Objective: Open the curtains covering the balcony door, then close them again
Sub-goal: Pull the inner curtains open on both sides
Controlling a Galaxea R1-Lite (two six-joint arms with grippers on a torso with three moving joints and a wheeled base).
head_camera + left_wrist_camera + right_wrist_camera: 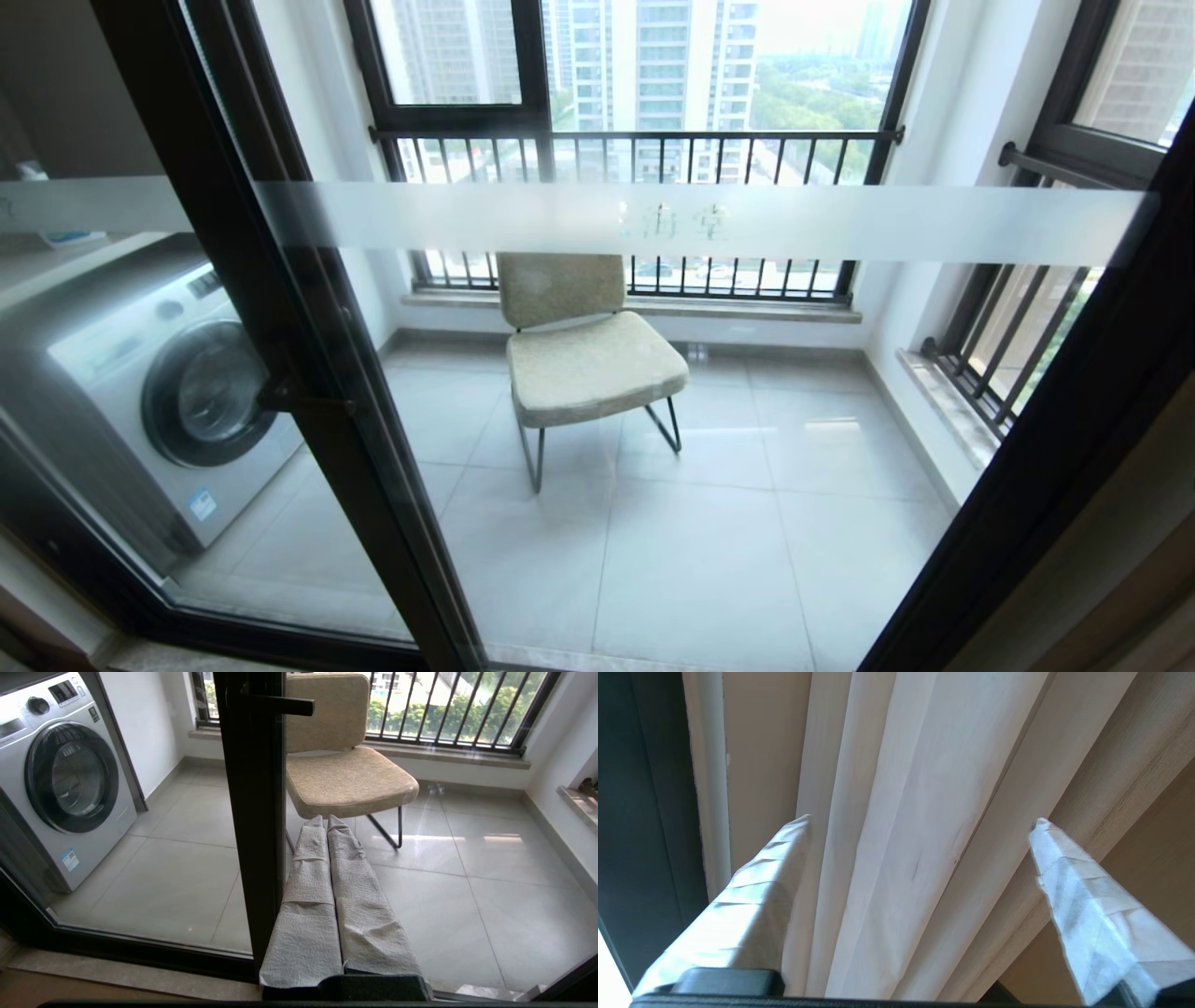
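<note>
At right, pale pleated curtains (896,826)

A high-rise flat: a glazed balcony with a washing machine (159,392) at left, a padded chair (583,350) at centre, towers outside.

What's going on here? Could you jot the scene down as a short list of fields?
balcony door: glass uncovered in the head view, handle on its black frame
curtains: pleated folds right in front of the right wrist camera
right end effector: open, fingers either side of the folds
left end effector: shut, pointing at the glass
behind the glass: chair, washing machine
</note>
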